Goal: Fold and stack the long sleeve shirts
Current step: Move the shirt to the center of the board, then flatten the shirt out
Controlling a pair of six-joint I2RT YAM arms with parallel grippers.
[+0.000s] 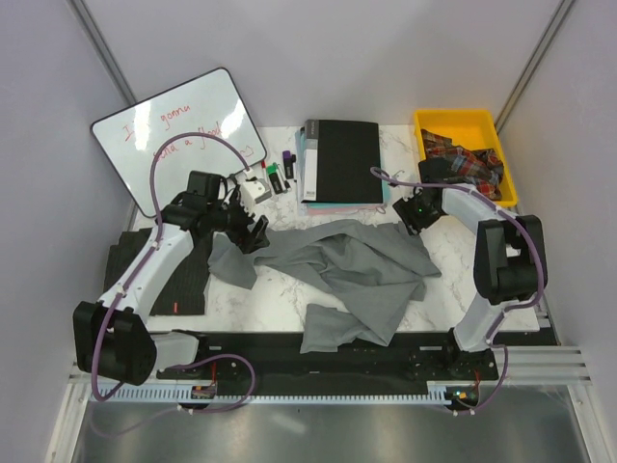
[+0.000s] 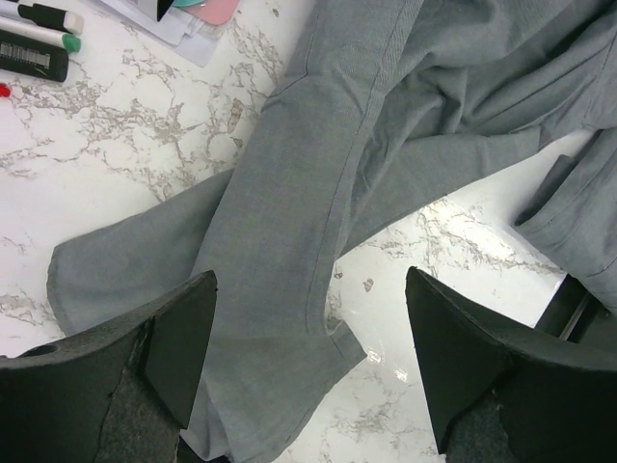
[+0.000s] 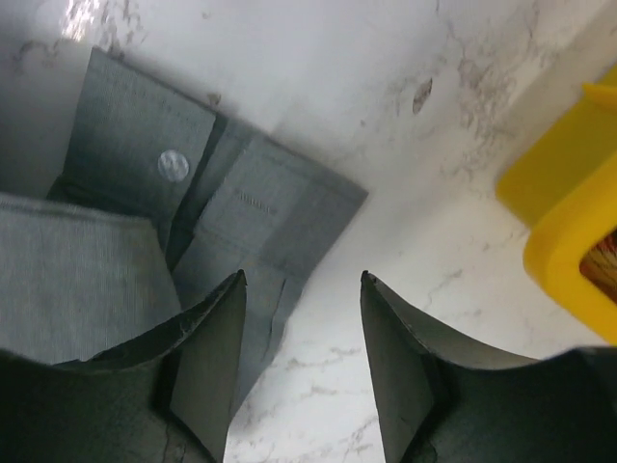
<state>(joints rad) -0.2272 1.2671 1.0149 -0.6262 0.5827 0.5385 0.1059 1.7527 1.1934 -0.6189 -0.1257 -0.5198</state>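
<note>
White booth walls on three sides; marble-patterned table (image 1: 453, 275) in the middle. Along the back edge sit a whiteboard (image 1: 174, 145), some markers (image 1: 280, 176), a black book (image 1: 342, 159) and a yellow bin (image 1: 453, 118) holding plaid cloth.

Progress: early. No fold made in the grey shirt (image 1: 366, 275), and no stack anywhere. It lies loose across the table centre, rumpled and overlapping itself, one part trailing toward the near edge and one sleeve (image 2: 289, 193) running out to the left. Its fabric is a plain mid-grey weave, thin and soft, creased in long ridges. The seams show clearly from the left wrist.

The dark striped shirt (image 1: 145, 270) lies at the left side, partly off the marble, touching the grey one's left sleeve. It looks flat and roughly squared, possibly already folded, but the top view is too dark to say.

Left gripper (image 2: 310, 280): jaws spread wide, nothing held, poised over the left sleeve, which passes between the fingers.

Right gripper (image 3: 303, 280): jaws apart, empty, low over the other sleeve's cuff (image 3: 260, 207) near the bin. The cuff lies flat, with a pale button (image 3: 173, 165) showing.

Left to do, by my reading: spread the grey shirt flat, fold it, then stack the two shirts.
</note>
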